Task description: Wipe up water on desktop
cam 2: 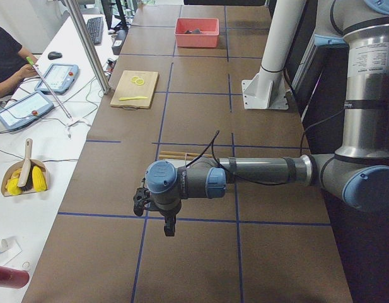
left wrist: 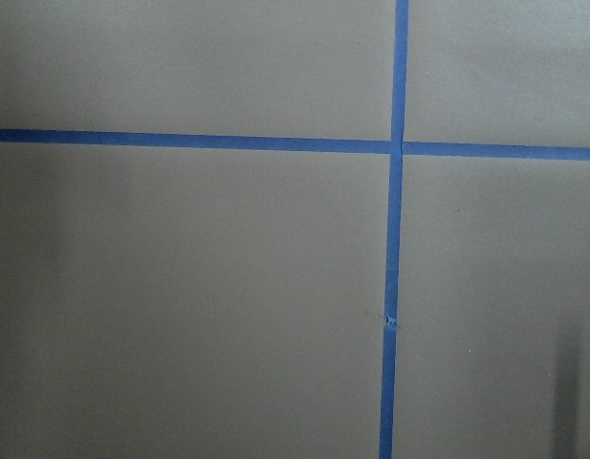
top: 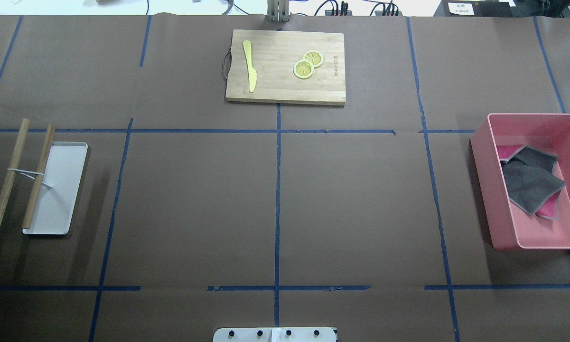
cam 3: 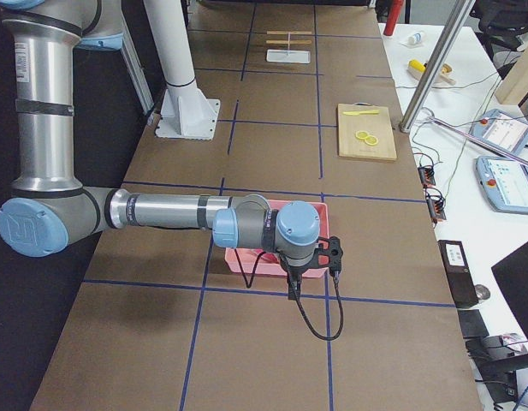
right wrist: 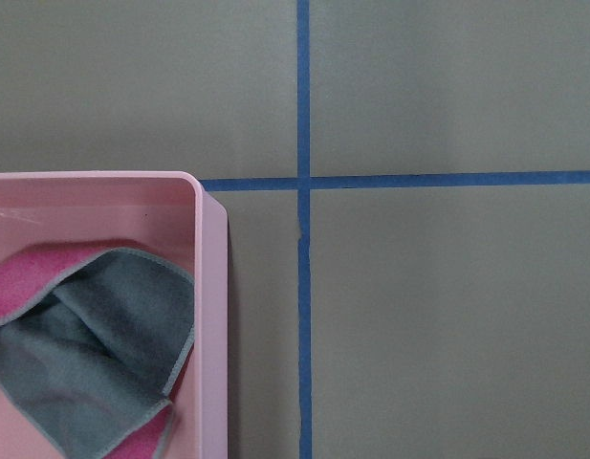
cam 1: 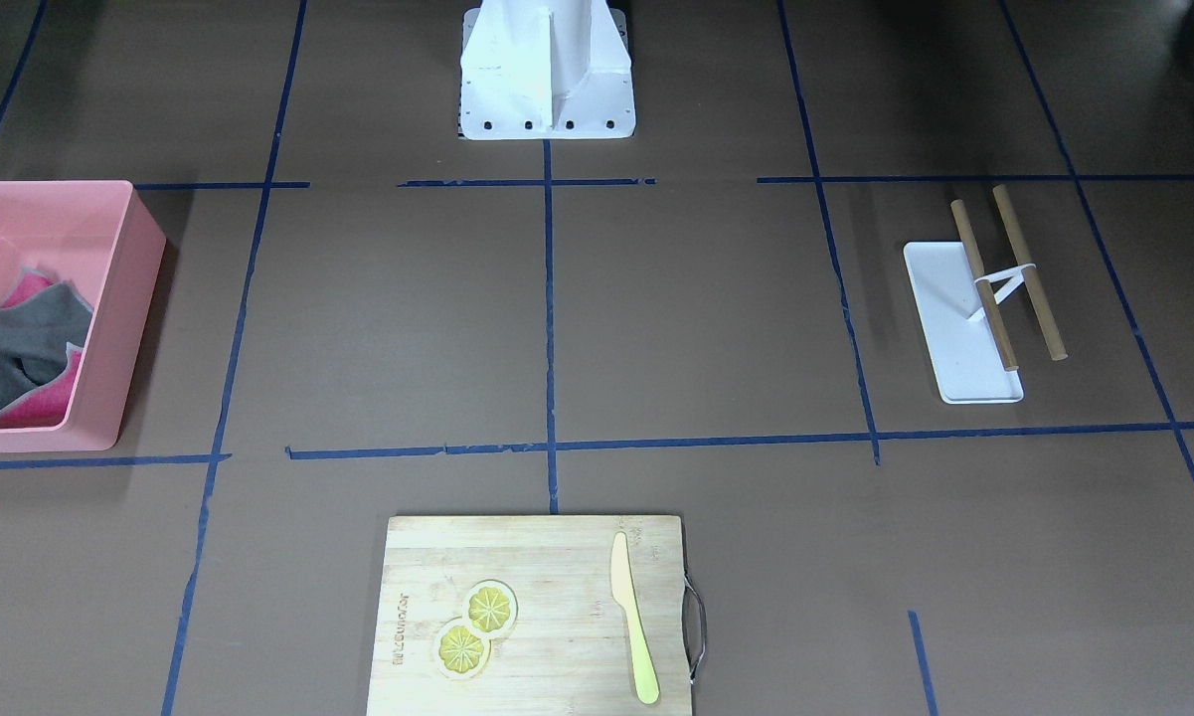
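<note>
The dark-brown desktop (top: 194,213) with blue tape lines fills the overhead and front views (cam 1: 706,328). I see no water on it. A pink bin (top: 508,237) at the robot's right holds grey and pink cloths (top: 531,183); they also show in the right wrist view (right wrist: 94,354). My right gripper (cam 3: 293,291) hangs beside the bin's outer end and shows only in the right side view. My left gripper (cam 2: 169,224) hangs over bare desktop past the white tray and shows only in the left side view. I cannot tell whether either is open or shut.
A bamboo cutting board (top: 285,85) with a yellow knife (top: 249,66) and two lemon slices (top: 307,64) lies at the far middle. A white tray (top: 61,190) with two wooden sticks (top: 9,173) lies at the left. The robot's white base (cam 1: 547,70) stands at the near edge.
</note>
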